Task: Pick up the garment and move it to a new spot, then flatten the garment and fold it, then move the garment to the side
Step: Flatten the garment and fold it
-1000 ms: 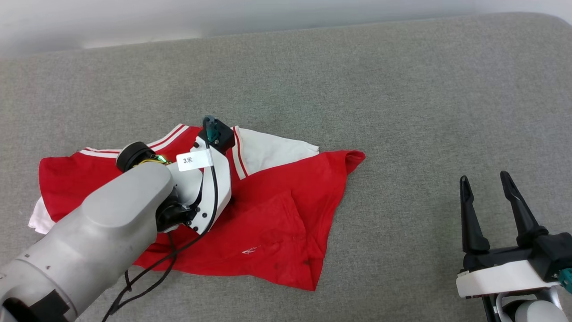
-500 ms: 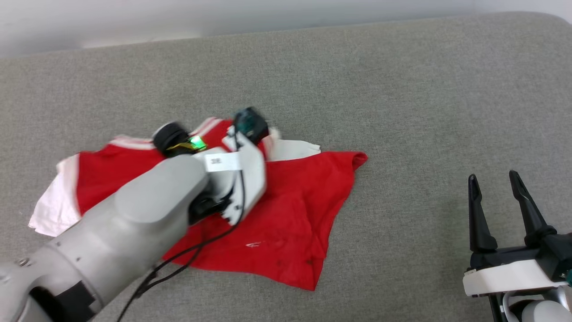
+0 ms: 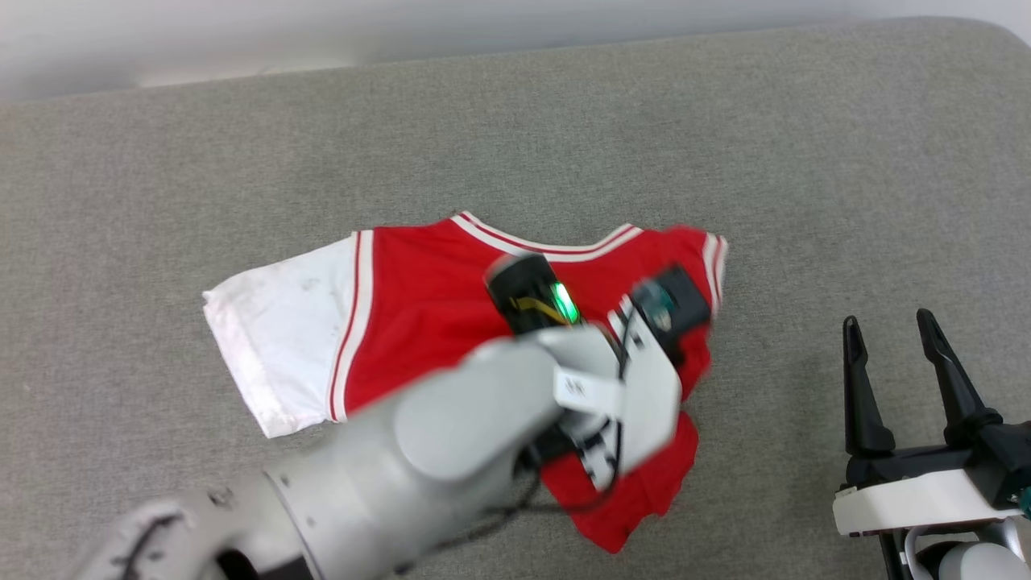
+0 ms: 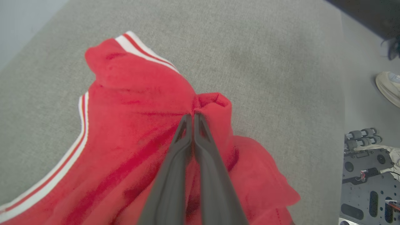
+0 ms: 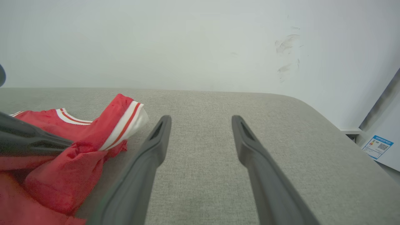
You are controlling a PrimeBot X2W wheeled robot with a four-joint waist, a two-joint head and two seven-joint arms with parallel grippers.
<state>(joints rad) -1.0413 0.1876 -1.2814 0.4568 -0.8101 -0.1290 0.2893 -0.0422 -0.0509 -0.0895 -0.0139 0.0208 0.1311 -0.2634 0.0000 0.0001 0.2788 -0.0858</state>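
the red garment (image 3: 427, 314), white sleeve with striped trim, bunches where the left claw (image 4: 193, 116) pinches it; the right claw (image 3: 892, 354) gapes beside its edge, grey cushion (image 3: 805, 161) stretching ahead.

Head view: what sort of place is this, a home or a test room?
Probably a test room or lab. The garment is on a broad grey fabric-covered surface backed by a bare, scuffed white wall, and a white panel beside it carries a blue QR sticker.

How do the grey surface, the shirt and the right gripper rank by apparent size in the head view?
Grey surface, largest.
Shirt, partly hidden by the left arm.
Right gripper, smallest, though near the camera.
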